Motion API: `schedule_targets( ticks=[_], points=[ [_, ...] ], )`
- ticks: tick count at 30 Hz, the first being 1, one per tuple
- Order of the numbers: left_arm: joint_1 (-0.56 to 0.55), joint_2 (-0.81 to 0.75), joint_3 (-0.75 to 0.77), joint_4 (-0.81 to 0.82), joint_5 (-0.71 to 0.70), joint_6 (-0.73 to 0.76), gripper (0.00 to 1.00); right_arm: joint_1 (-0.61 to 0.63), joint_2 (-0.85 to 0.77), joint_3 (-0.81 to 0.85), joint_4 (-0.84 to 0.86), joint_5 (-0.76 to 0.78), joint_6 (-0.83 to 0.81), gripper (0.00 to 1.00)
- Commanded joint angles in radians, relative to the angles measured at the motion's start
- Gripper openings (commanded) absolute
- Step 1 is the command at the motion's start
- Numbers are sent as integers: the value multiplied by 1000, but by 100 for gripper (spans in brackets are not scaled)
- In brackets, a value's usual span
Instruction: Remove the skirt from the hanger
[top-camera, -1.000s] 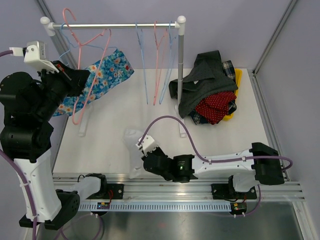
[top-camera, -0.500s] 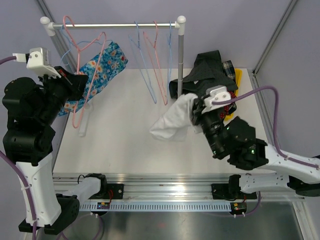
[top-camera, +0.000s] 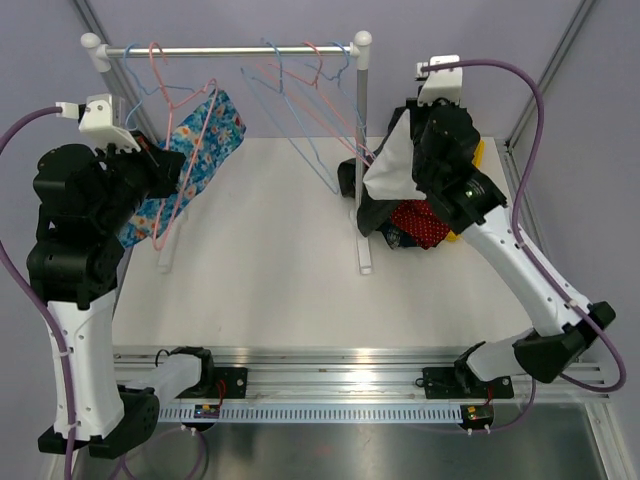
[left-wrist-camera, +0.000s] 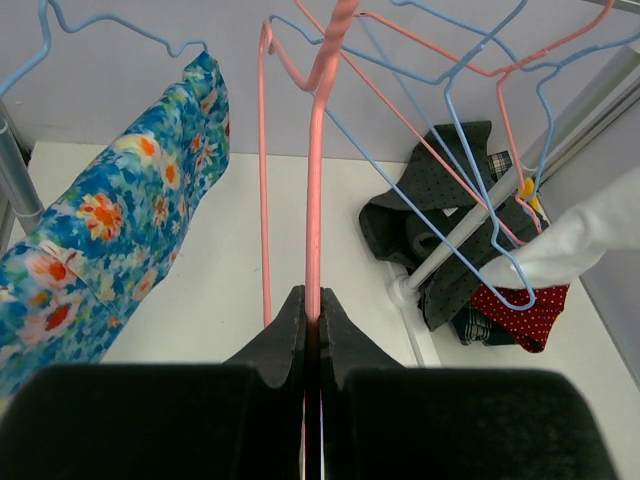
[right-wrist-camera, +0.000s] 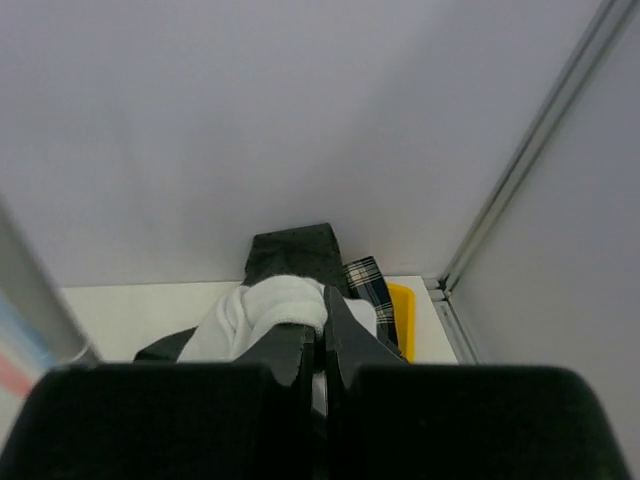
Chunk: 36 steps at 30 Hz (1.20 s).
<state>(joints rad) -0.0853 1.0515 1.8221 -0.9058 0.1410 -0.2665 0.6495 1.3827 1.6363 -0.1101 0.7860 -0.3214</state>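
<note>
My left gripper (top-camera: 163, 170) is shut on the pink hanger (top-camera: 185, 140), which hangs from the rack rail (top-camera: 230, 49); in the left wrist view the hanger's pink wire (left-wrist-camera: 316, 190) runs between my closed left gripper (left-wrist-camera: 312, 312). The hanger carries no cloth. My right gripper (top-camera: 408, 150) is shut on the white skirt (top-camera: 390, 165) and holds it above the clothes pile (top-camera: 425, 220) at the back right. In the right wrist view the skirt (right-wrist-camera: 262, 305) bunches over my right gripper (right-wrist-camera: 322, 322). The skirt also shows in the left wrist view (left-wrist-camera: 590, 235).
A blue floral garment (top-camera: 200, 155) hangs on a blue hanger at the rail's left. Several empty blue and pink hangers (top-camera: 310, 90) swing at the rail's right end. The rack post (top-camera: 362, 150) stands beside the pile. A yellow item (right-wrist-camera: 400, 315) lies under the dark clothes (right-wrist-camera: 292, 250).
My right arm swung from the table's front up to the back right, carrying the white skirt over the clothes pile. The empty hangers swung. My left gripper kept the pink hanger and shifted slightly right.
</note>
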Motion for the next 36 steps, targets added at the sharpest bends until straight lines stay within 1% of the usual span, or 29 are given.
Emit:
schedule_targets(
  ticks=[1,2,4,5,6,7,9,10,11,12,13,14,16,17,19,20,22,24,28,29,31,32,33,35,36],
  points=[
    [-2,13,-10,91,-11,27,0,-155,87,94,6,-88,123,0],
    [-2,16,-12,94,-12,29,0,-180,137,100,3,-82,142,0],
    [-2,25,-15,99,-11,33,0,-238,183,94,0,-47,192,0],
    [-2,28,-18,103,-11,35,0,-251,205,79,-11,-16,209,51],
    [-2,33,-18,105,-11,39,0,-263,232,70,-52,-13,234,95],
    [-2,39,-24,111,-14,41,0,-270,242,57,-75,-8,286,99],
    [-2,45,-26,117,-15,44,0,-274,234,-21,-118,-10,343,99],
    [-2,56,-29,125,-11,43,0,-272,222,-58,-123,-20,404,99],
    [-2,64,-30,130,-9,39,0,-272,182,-140,-134,-42,436,99],
    [-2,71,-30,136,-4,33,0,-274,158,-180,-138,-51,464,99],
    [-2,76,-29,148,5,30,0,-272,133,-220,-146,-57,529,99],
    [-2,93,-24,153,6,27,0,-274,106,-289,-160,-80,562,100],
    [-4,110,-15,171,5,23,0,-272,18,-355,-187,-119,635,99],
    [-5,136,5,176,3,23,0,-271,-44,-418,-198,-157,659,99],
    [-7,169,32,186,0,21,0,-272,-109,-478,-201,-198,689,100],
    [-10,204,61,188,-1,20,0,-271,-169,-530,-201,-232,699,100],
    [-19,248,94,197,-3,13,0,-271,-217,-582,-209,-276,714,99],
    [-37,306,129,208,-12,6,0,-269,-266,-601,-237,-303,719,100],
    [-106,376,175,209,-69,6,0,-267,-312,-641,-280,-309,713,99],
    [-138,383,180,205,-83,9,0,-268,-330,-647,-290,-303,711,99],
    [-166,378,169,199,-121,15,0,-267,-352,-664,-292,-300,703,100],
    [-181,372,166,196,-132,18,2,-268,-365,-668,-293,-301,702,99],
    [-183,363,160,190,-136,24,14,-268,-372,-671,-293,-304,700,99],
    [-183,328,148,170,-178,35,29,-267,-382,-673,-304,-312,700,99],
    [-183,315,148,148,-204,55,45,-266,-386,-671,-310,-315,703,100]
  ],
)
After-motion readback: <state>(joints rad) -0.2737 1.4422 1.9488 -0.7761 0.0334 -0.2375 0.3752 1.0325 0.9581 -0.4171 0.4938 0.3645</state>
